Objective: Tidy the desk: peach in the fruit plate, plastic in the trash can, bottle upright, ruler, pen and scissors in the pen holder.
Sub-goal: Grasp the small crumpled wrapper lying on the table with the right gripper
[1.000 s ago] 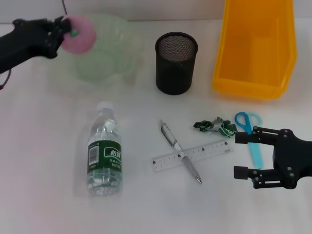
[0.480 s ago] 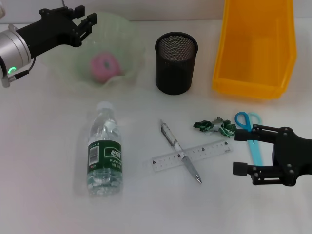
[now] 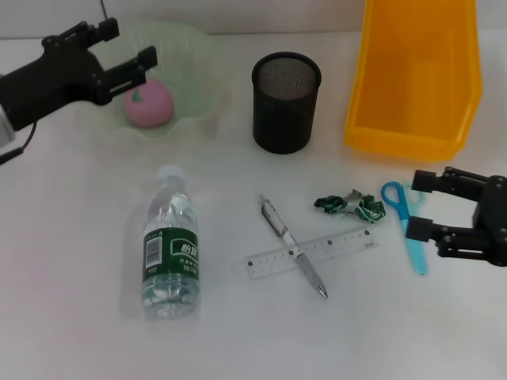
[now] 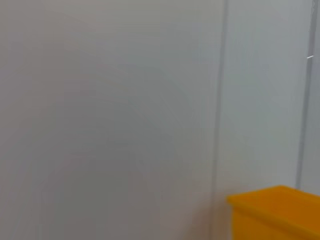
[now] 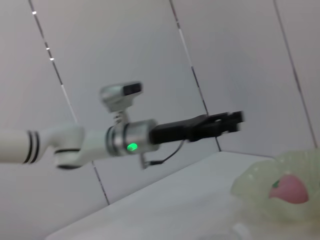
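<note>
The pink peach (image 3: 147,103) lies in the pale green fruit plate (image 3: 198,47); both also show in the right wrist view, the peach (image 5: 289,189) in the plate (image 5: 260,187). My left gripper (image 3: 131,43) is open and empty, just above the plate's left side. My right gripper (image 3: 416,203) is open, high above the right side of the blue scissors (image 3: 417,257). The crumpled green plastic (image 3: 348,204) lies left of the scissors. The water bottle (image 3: 169,245) lies on its side. The pen (image 3: 277,223) lies across the clear ruler (image 3: 341,241).
The black mesh pen holder (image 3: 286,101) stands at the back middle. The yellow trash can (image 3: 416,75) stands at the back right, and its corner shows in the left wrist view (image 4: 275,210).
The left gripper let go of the peach, which now rests in the plate, and the gripper stays open above it. The right gripper moved right and away, above the scissors.
</note>
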Robot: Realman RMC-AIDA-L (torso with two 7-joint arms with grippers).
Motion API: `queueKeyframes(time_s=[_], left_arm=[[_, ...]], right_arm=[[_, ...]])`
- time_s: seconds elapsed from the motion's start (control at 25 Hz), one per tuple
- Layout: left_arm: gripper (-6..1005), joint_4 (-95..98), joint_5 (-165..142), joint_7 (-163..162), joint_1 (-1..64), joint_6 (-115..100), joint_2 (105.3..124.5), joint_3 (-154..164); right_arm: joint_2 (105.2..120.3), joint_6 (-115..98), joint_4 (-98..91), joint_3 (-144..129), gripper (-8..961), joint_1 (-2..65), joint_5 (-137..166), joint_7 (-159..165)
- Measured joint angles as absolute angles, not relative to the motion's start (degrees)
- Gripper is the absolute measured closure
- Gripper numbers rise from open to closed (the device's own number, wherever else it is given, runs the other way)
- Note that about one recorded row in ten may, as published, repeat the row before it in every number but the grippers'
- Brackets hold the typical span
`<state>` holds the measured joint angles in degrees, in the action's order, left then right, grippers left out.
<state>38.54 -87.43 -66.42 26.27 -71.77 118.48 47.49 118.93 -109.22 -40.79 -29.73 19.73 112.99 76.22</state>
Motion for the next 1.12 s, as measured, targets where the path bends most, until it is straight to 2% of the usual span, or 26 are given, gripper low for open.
queueKeyframes(time_s=[0.08, 0.12, 0.24, 0.48, 0.8, 1.12], left_arm=[[249, 39.18, -87.35, -65.9, 24.94, -74.72, 118.48, 47.4], [238, 39.78, -87.28, -62.54, 21.51, -80.9, 118.6, 47.3], [204, 37.72, -87.24, -56.78, 17.31, -86.99, 118.64, 47.36], [157, 35.18, -87.79, -55.08, 13.66, -92.55, 118.41, 47.77], [153, 35.06, -93.49, -55.6, 13.17, -95.56, 118.3, 47.9], [153, 35.03, -94.37, -55.63, 13.36, -94.8, 118.41, 47.9]], right_arm=[[118.94, -111.54, -43.81, -27.98, 113, 19.34, 112.9, 77.39], [119.13, -113.76, -47.6, -26.0, 114, 18.86, 112.36, 78.78], [119.26, -115.44, -52.33, -24.55, 114, 18.42, 111.24, 82.58], [119.01, -115.38, -70.56, -26.53, 115, 20.17, 114.09, 102.11], [118.95, -113.32, -90.26, -43.9, 120, 27.7, 131.95, 128.13], [119.03, -106.04, -86.46, -66.38, 122, 35.26, 147.04, 124.75]])
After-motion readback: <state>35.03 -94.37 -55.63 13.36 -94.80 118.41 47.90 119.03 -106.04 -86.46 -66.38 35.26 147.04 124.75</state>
